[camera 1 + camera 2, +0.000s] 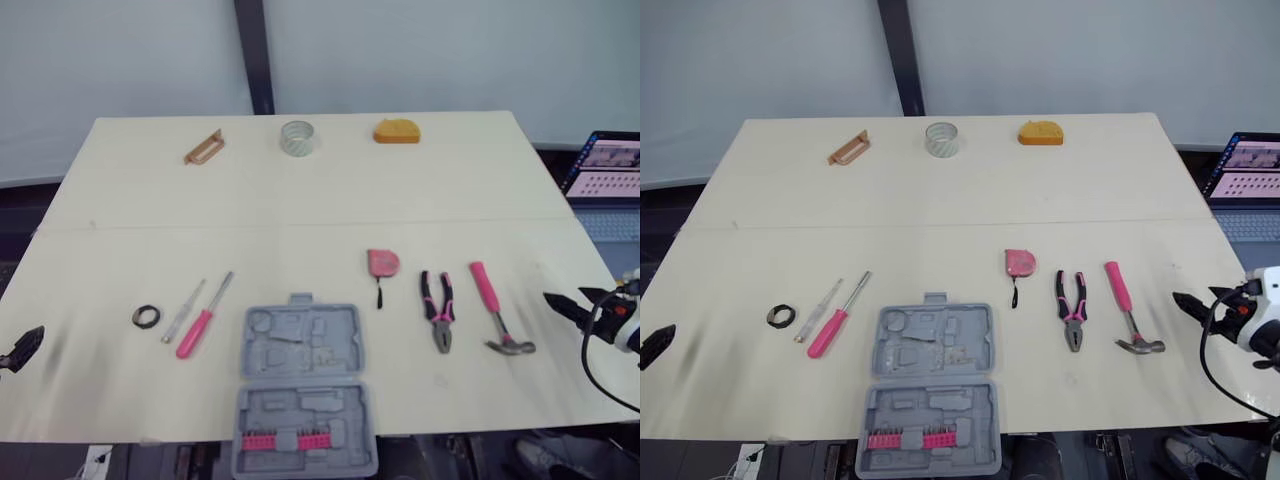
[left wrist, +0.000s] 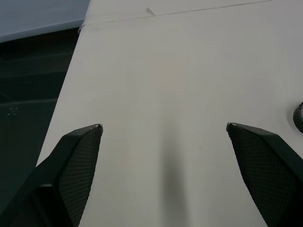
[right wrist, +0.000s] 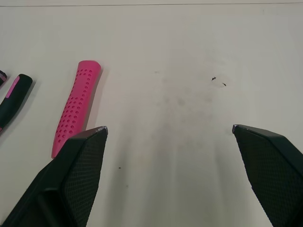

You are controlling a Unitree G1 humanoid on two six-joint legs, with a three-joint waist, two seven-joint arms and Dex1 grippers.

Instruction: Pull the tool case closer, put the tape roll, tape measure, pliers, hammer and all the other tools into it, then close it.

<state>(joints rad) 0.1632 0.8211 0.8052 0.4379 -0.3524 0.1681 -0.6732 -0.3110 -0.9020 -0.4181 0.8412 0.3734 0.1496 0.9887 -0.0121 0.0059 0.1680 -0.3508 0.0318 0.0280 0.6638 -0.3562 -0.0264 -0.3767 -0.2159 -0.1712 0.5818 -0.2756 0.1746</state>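
Tools lie spread over the pale tabletop (image 1: 300,210), with the grey tool case (image 1: 305,390) open at the middle of the near edge, its nearer half reaching past that edge. A row of pink bits sits in that nearer half.

Left of the case lie a pink-handled screwdriver (image 1: 204,318), a thinner screwdriver (image 1: 183,312) and a small black ring (image 1: 146,316). The left pincer (image 2: 163,126) hovers over bare tabletop near the left edge, fingers spread wide and holding nothing. The ring is the closest thing to it, and the case is well apart.

Right of the case lie a pink tape measure (image 1: 383,263), pliers (image 1: 438,310) and a pink-handled hammer (image 1: 495,307), side by side and apart from one another. The right pincer (image 3: 169,127) is also wide open and empty, over the tabletop's right edge, just beside the hammer; in its wrist view the hammer's handle lies by one finger.

Along the far edge sit a brown handle-shaped piece (image 1: 204,147), a clear tape roll (image 1: 298,137) and an orange-yellow sponge-like block (image 1: 397,131), far from both pincers. A laptop (image 1: 605,170) stands beyond the tabletop on the right.
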